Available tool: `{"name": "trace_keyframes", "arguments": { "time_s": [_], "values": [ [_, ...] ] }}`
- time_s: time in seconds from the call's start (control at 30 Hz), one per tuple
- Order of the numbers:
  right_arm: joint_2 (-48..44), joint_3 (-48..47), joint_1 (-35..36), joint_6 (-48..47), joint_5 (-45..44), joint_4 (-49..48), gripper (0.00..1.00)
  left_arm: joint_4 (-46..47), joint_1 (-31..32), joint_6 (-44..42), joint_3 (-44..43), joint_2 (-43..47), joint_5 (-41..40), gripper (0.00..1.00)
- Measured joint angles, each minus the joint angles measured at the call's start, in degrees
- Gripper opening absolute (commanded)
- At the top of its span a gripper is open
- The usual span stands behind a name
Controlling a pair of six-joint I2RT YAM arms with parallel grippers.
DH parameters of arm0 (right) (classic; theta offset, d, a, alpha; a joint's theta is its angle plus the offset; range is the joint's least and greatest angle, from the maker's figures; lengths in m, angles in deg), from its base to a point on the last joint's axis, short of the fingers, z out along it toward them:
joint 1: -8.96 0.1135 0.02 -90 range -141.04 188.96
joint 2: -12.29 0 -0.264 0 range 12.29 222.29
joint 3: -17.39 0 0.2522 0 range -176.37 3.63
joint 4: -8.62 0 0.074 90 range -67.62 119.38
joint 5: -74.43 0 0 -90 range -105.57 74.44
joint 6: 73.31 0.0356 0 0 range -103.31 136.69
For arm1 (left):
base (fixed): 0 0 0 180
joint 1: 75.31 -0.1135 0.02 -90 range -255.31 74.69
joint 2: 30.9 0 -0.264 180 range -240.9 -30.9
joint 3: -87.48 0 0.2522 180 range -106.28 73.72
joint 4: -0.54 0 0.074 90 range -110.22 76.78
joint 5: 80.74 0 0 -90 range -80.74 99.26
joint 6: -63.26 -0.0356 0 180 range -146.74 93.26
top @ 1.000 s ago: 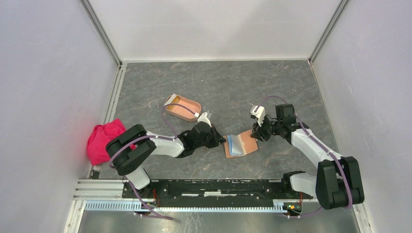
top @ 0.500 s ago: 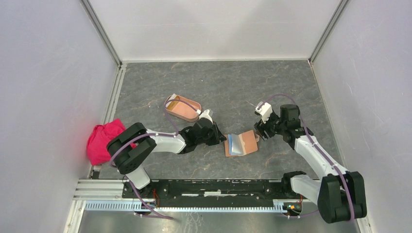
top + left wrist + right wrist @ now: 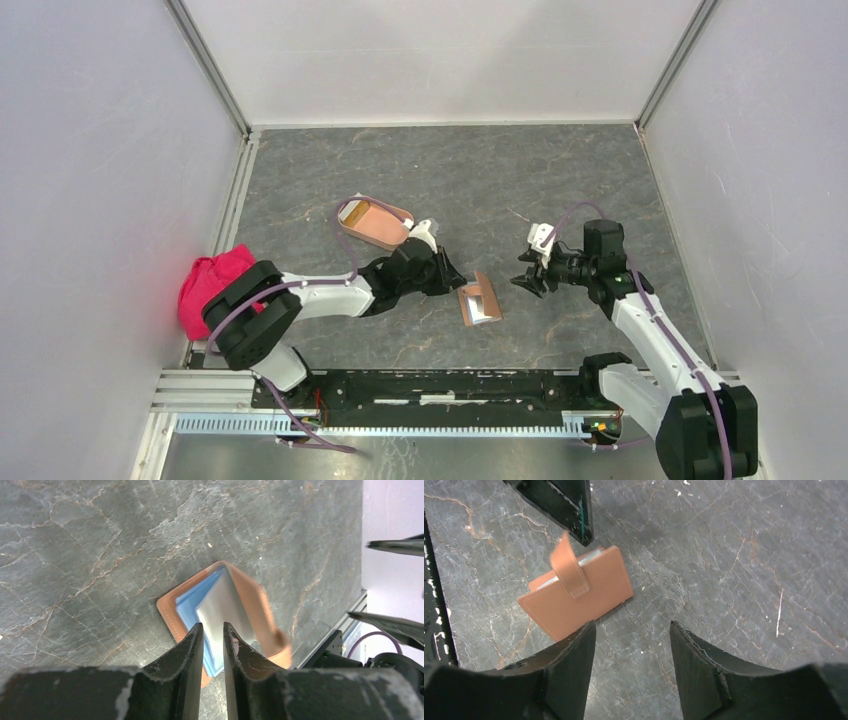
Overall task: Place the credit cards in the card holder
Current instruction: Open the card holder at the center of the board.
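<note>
Left gripper [image 3: 212, 630] barely parted, empty, over credit cards [image 3: 225, 607] in brown wallet [image 3: 478, 303]. Right gripper [image 3: 632, 625] spread wide, empty, 3 o'clock of wallet. Orange tray [image 3: 400, 213] at wallet's 10 o'clock.

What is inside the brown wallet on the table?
Inside the brown wallet lies a blue card with a pale grey card on top. Any cards beneath them are covered.

1. Left arm [image 3: 325, 293]: white links, black joint housings.
2. Right arm [image 3: 650, 335]: same white-and-black build.
3. Thin purple cable [image 3: 340, 240] loops along each arm.
4. White camera block [image 3: 541, 238] at each wrist.
5. Left fingers [image 3: 187, 650]: black, tapered, edges chipped pale.
6. Right fingers [image 3: 704, 665]: black, broad, matte.
7. Black bar [image 3: 450, 385] joins both bases at the tabletop's [image 3: 450, 170] near edge.
</note>
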Motion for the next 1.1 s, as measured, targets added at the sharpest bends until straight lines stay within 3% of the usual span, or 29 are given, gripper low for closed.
{"name": "trace_keyframes", "arguments": {
  "time_s": [0.17,0.7,0.87,1.1],
  "values": [
    [3.91,0.0,0.0,0.46,-1.29,0.22,0.57,-0.17,0.0,-1.25,0.2,3.06,0.13,0.36],
    [6.12,-0.04,0.13,-2.93,7.32,5.05,0.58,2.75,0.0,-1.66,-0.15,0.48,7.54,0.41],
    [6.58,-0.07,0.44,-3.3,7.41,5.73,0.58,1.18,0.0,-1.9,-1.16,0.31,6.73,0.51],
    [7.04,-0.07,0.76,-3.43,7.23,5.84,0.59,-4.07,0.0,-3.58,-1.11,3.8,2.86,0.55]
  ]
}}
